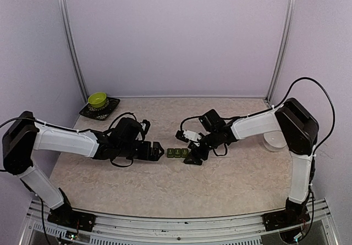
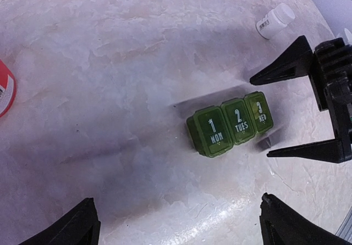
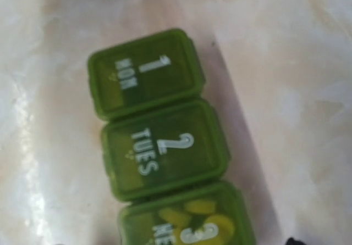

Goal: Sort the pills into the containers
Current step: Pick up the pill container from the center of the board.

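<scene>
The containers point(image 1: 177, 153) are a dark green strip of three joined compartments lying mid-table, all lids shut. In the left wrist view the strip point(image 2: 230, 125) reads 1 MON, 2 TUES, 3 WED. In the right wrist view the strip point(image 3: 159, 140) fills the frame, and yellow pills point(image 3: 198, 215) show through the lid of compartment 3. My left gripper point(image 1: 159, 149) is open and empty just left of the strip, which lies beyond its fingertips point(image 2: 177, 200). My right gripper point(image 1: 192, 158) is open, its black fingers point(image 2: 286, 63) on either side of the WED end.
A tiny white bottle point(image 2: 275, 21) lies beyond the right gripper. A red bottle point(image 2: 4, 88) shows at the left edge of the left wrist view. A green bowl point(image 1: 98, 99) sits on a dark tray at the back left. A white round dish point(image 1: 273, 142) stands at the right.
</scene>
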You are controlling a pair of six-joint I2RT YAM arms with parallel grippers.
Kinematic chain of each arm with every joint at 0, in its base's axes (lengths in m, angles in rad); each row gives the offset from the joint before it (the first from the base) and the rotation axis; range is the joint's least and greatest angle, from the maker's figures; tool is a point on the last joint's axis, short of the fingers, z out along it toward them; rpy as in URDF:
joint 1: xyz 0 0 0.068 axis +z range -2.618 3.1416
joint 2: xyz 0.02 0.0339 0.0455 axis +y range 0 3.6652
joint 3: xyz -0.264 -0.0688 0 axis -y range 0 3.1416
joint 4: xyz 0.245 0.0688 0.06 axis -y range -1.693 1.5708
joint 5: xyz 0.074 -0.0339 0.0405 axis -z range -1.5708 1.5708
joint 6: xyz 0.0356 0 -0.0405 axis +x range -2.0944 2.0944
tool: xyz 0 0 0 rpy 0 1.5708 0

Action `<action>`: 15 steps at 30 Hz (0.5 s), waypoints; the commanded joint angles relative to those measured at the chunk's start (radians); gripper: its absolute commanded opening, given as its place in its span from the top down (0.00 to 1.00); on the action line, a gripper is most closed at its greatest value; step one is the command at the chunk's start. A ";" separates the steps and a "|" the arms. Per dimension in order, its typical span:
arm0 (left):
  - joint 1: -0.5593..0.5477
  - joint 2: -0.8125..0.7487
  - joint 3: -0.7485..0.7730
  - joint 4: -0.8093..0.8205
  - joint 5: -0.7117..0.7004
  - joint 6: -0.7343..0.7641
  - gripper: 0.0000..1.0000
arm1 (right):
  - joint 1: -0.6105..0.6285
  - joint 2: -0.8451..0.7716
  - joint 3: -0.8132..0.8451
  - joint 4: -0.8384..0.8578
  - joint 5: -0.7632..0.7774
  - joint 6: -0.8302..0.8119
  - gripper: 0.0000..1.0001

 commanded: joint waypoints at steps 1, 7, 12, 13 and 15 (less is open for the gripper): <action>-0.004 -0.022 -0.015 0.029 -0.012 -0.010 0.01 | -0.005 0.028 0.036 -0.037 -0.044 0.051 0.15; -0.004 0.097 0.074 0.018 0.001 0.035 0.01 | -0.058 -0.020 -0.006 0.016 -0.208 0.205 0.14; -0.004 0.214 0.151 0.009 0.013 0.056 0.04 | -0.110 -0.032 -0.042 0.056 -0.288 0.275 0.14; -0.005 0.230 0.166 0.003 0.013 0.060 0.06 | -0.115 -0.027 -0.041 0.057 -0.295 0.281 0.14; -0.008 0.250 0.181 -0.006 0.004 0.064 0.09 | -0.124 -0.015 -0.036 0.064 -0.303 0.300 0.15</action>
